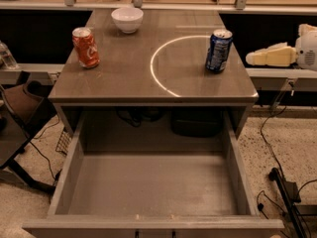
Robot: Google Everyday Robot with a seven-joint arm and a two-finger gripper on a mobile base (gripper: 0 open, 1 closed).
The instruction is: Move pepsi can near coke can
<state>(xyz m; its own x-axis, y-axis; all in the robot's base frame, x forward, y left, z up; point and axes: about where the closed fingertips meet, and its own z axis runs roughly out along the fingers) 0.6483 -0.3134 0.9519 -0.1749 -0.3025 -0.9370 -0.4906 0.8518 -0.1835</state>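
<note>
The pepsi can (218, 50), dark blue with white lettering and a silver top, stands upright at the right side of the grey table top (129, 78), on a bright ring of light. The coke can (85, 47), red-orange with white script, stands upright at the left side of the top. My gripper (250, 58), cream coloured, hangs off the table's right edge at about the height of the blue can. It points left toward that can and stays a short way clear of it. It holds nothing.
A white bowl (127, 19) sits at the back of the table top. Below the top, a wide grey drawer (148, 182) stands pulled open toward the front. Cables lie on the floor at right, a dark chair at left (20, 108).
</note>
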